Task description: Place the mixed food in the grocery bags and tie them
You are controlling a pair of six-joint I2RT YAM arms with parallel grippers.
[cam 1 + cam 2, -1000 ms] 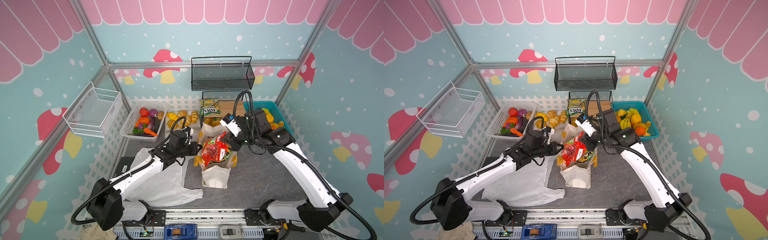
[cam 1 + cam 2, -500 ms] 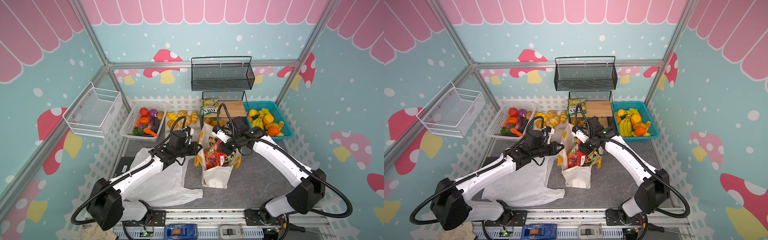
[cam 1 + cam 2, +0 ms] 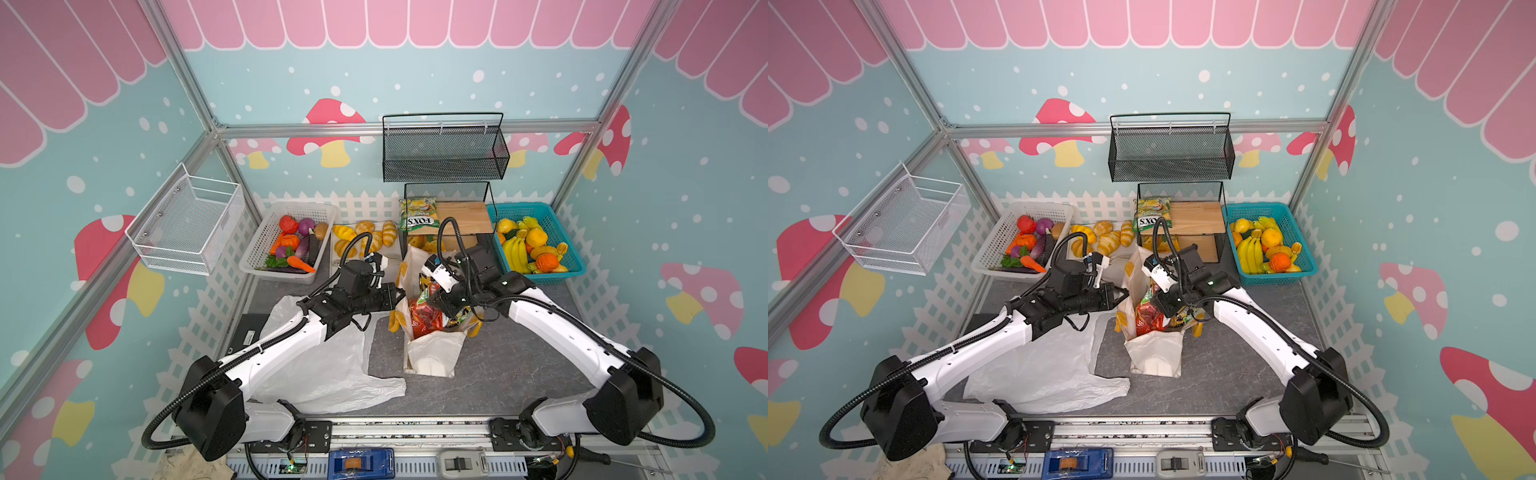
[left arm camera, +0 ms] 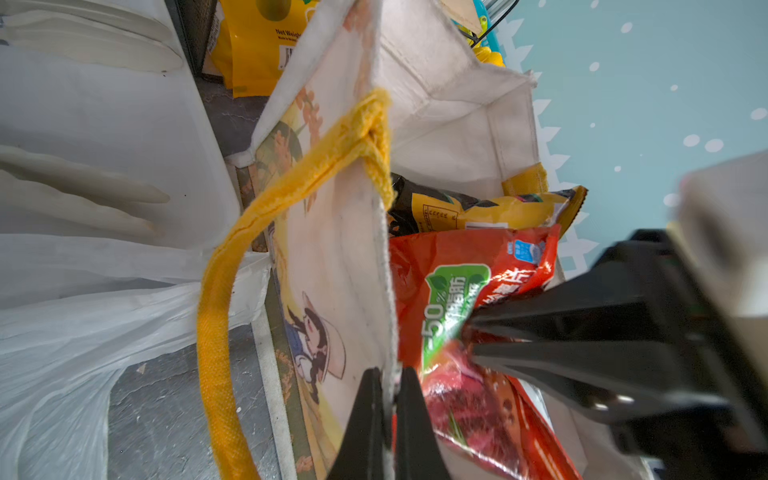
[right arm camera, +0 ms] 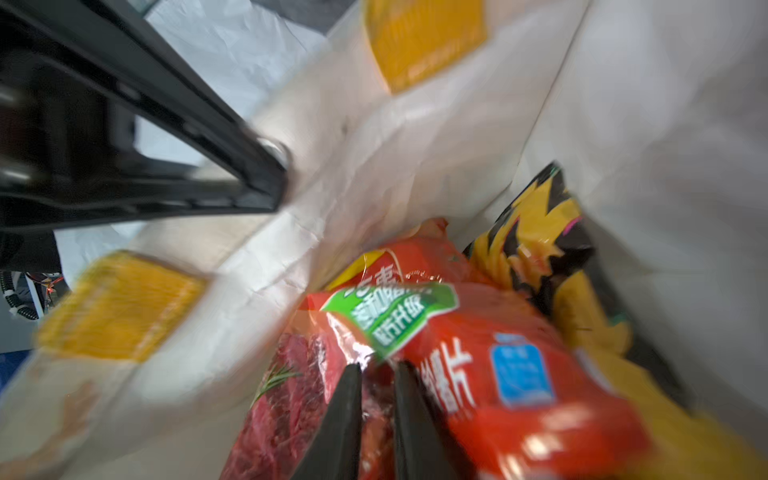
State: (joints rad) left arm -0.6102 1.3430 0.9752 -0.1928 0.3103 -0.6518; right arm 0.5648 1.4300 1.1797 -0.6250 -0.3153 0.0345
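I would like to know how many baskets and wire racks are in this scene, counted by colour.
White: 2 (wire basket, plastic basket)
Black: 2 (mesh basket, wire rack)
Teal: 1 (fruit basket)
Total: 5

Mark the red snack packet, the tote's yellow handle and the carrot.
red snack packet (image 4: 453, 299): left wrist view, green label.
yellow handle (image 4: 212, 316): left wrist view, mid-loop.
carrot (image 3: 301, 263): in a top view, orange body.
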